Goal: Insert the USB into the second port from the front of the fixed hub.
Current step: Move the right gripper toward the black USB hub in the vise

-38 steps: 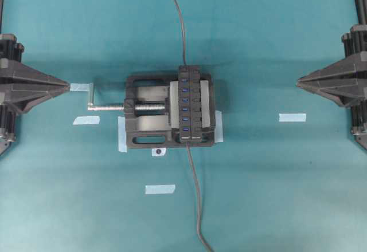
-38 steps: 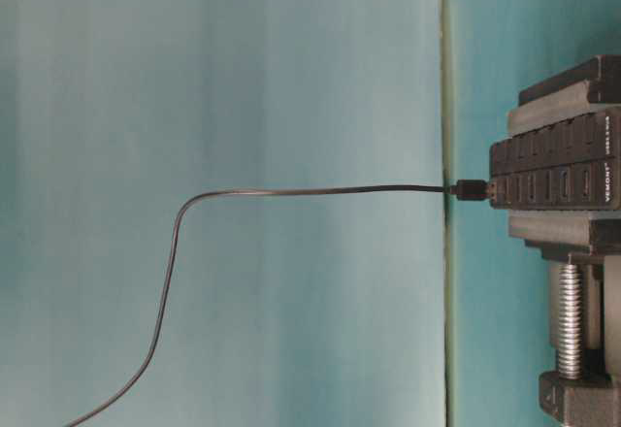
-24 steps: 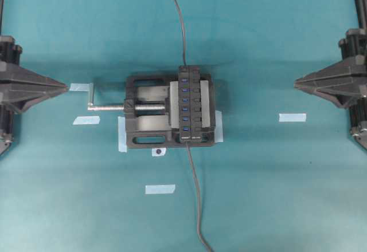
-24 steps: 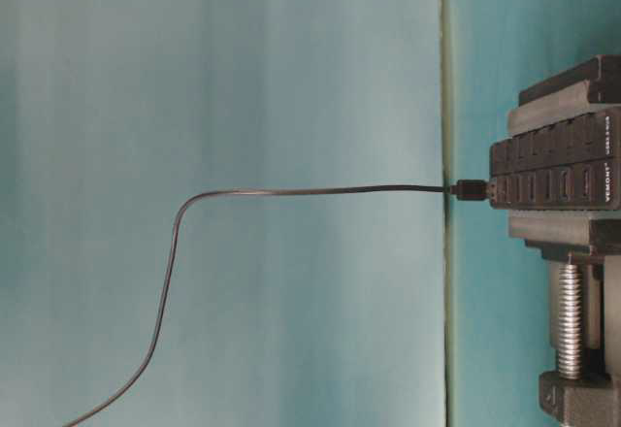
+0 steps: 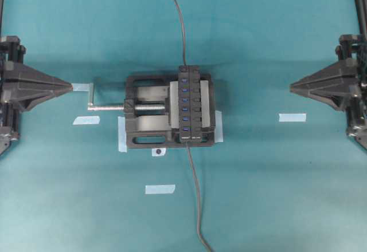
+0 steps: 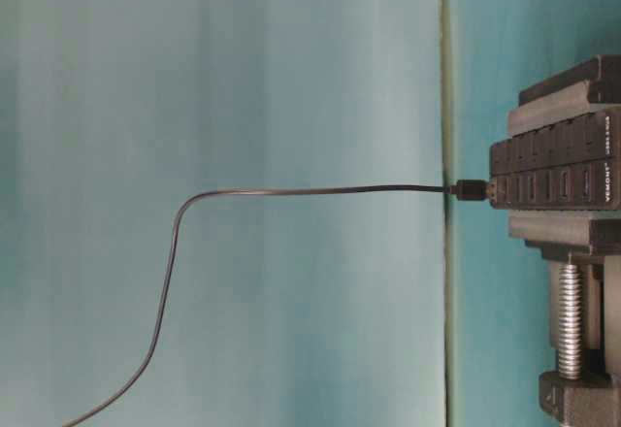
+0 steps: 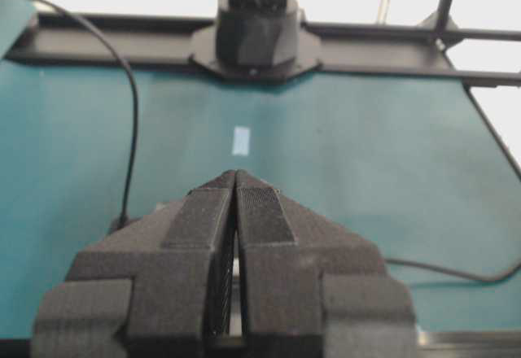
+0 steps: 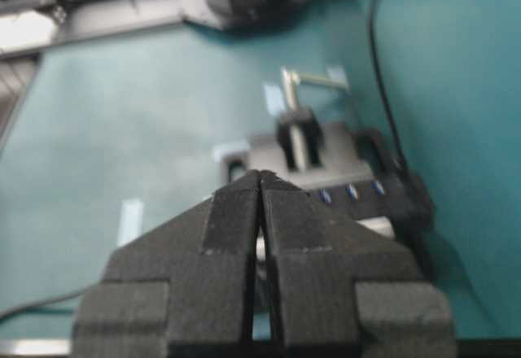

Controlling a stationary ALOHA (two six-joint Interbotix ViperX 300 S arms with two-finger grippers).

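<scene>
Left end effector (image 5: 69,86): clenched on nothing and well apart from the fixed hub (image 5: 192,104), out on its left.
Vise (image 5: 140,127): it clamps the hub from the left, so you can push into the hub without it sliding on the worktop (image 5: 275,195).
Target port (image 5: 186,129): second from the hub's front end. Its blue tongue shows, so it looks vacant.
USB (image 6: 473,190): you find the small black plug touching the hub's far end. Whether it is seated there or only lying against it cannot be told.
Cable (image 5: 182,28): it trails away from the hub's far end. It looks thin, light and limp, so expect it to drag and twist the plug.
Second cable (image 5: 195,195): it leaves the hub's front end. Keep it out of your path.
Handling: the plug is probably rigid, small and smooth. Pinch its flat sides just behind the metal tip, never the cable.
Right end effector (image 5: 292,87): clenched and carrying nothing, well apart on the hub's right.
</scene>
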